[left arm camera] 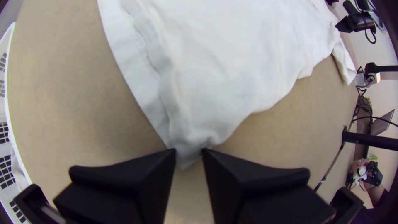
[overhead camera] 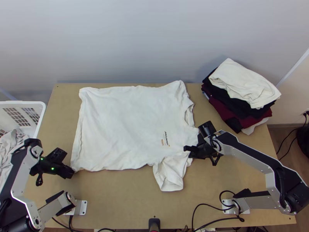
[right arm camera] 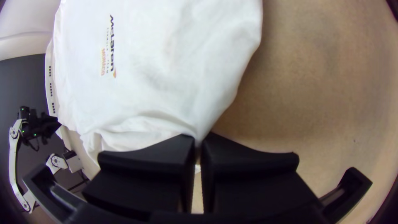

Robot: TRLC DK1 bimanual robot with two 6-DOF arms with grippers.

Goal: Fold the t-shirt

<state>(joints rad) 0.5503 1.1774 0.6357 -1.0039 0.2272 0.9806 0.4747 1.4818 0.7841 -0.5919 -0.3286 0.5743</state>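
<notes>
White, the shirt [overhead camera: 119, 123] lies spread on the table [overhead camera: 127, 193], hem toward the left, neck toward the right. Its far side runs close to the table's far edge; a broad strip of wood separates its near side from the near edge, the near sleeve [overhead camera: 170, 178] projecting into that strip. A narrower gap divides it from the pile [overhead camera: 243, 83] at the far right corner. The left gripper [overhead camera: 73, 171] pinches the near hem corner; the right gripper [overhead camera: 190, 151] pinches the cloth near the near shoulder, partly covering it. The basket [overhead camera: 43, 112], beyond the left edge, is cut off by the top view's border.
</notes>
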